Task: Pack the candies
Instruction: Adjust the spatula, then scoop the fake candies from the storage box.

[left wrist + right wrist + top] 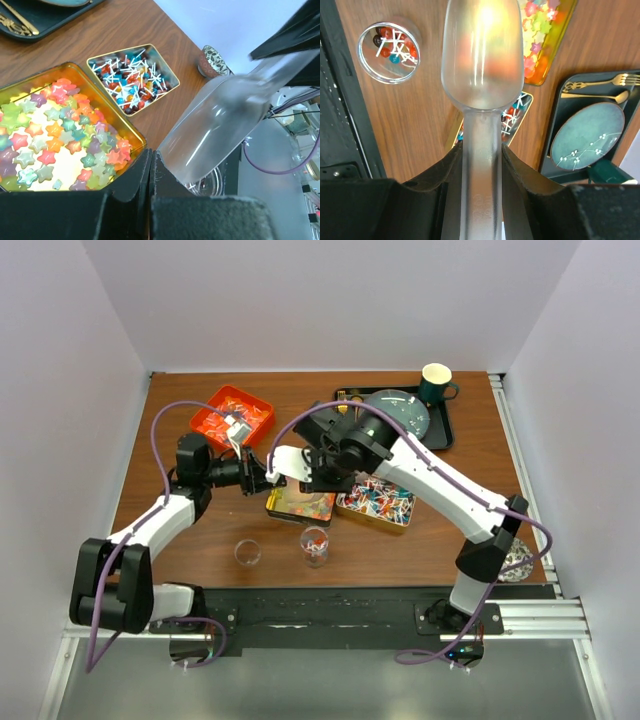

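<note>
Frosted plastic scoop (pixel 482 75) gripped by handle in right hand (pixel 481 160), left hand (pixel 152 167) fully closed

I see my left arm (pixel 150 525) and right arm (pixel 445 485) reaching toward each other, left tool (pixel 152 167) pinched fully closed, right tool (pixel 481 150) clamped on a scoop (pixel 481 75) handle.

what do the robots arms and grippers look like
The left arm and right arm are built alike: white tubular links between chunky black joints. A purple cable runs along each. The left gripper and right gripper are matte black and angular. No markings show.
</note>
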### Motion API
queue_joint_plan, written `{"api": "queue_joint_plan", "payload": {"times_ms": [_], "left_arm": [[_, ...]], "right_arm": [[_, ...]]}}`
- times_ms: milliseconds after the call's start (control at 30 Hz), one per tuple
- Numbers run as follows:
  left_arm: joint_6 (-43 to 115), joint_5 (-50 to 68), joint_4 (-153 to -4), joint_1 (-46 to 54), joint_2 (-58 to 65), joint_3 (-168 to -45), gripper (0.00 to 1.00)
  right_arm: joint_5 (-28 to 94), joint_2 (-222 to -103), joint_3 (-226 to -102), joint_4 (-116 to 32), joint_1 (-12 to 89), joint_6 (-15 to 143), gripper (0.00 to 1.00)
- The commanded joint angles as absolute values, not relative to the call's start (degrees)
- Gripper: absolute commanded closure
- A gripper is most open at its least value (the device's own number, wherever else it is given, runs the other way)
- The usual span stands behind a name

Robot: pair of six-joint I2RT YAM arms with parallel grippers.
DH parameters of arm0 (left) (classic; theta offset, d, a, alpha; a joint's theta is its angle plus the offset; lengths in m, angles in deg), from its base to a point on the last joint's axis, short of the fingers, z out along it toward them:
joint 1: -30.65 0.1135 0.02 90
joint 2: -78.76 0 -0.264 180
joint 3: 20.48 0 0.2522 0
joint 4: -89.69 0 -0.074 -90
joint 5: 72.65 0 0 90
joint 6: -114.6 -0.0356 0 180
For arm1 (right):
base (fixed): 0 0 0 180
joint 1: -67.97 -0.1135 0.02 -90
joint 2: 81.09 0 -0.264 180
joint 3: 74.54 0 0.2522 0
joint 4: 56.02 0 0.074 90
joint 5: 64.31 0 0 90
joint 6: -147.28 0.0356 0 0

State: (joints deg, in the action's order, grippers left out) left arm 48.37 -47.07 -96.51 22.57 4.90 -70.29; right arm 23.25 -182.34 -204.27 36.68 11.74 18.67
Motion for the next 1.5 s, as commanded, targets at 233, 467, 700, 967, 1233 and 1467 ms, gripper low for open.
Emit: {"api": "queue_joint_plan", "payload": {"times_ms": [233, 467, 700, 967, 1233, 1467], "left_arm": [[39.6, -37.8, -89.6, 22.3, 3.3, -73.2, 0.85], [39.4, -36.7, -90.3, 22.3, 2.0, -72.8, 0.83], [39.4, -36.9, -90.2, 22.2, 0.6, -73.3, 0.83], [38.9, -36.7, -90.3, 22.2, 0.4, -72.6, 0.83], [37.8, -36.4, -88.5, 22.4, 0.6, -72.2, 0.83], [37.7, -36.3, -88.1, 23.0, 0.4, -71.9, 0.83]], "right_arm": [[16.9, -168.9, -181.1, 40.6, 26.6, 18.6, 1.00], [13.1, -165.4, -167.7, 36.2, 31.3, 17.6, 1.00], [9.1, -168.4, -165.4, 34.6, 34.3, 17.6, 1.00], [8.3, -174.1, -167.3, 34.2, 35.5, 18.7, 1.00], [8.7, -182.9, -172.3, 31.8, 35.4, 20.5, 1.00], [10.7, -191.0, -180.1, 30.8, 35.4, 21.2, 1.00]]}}
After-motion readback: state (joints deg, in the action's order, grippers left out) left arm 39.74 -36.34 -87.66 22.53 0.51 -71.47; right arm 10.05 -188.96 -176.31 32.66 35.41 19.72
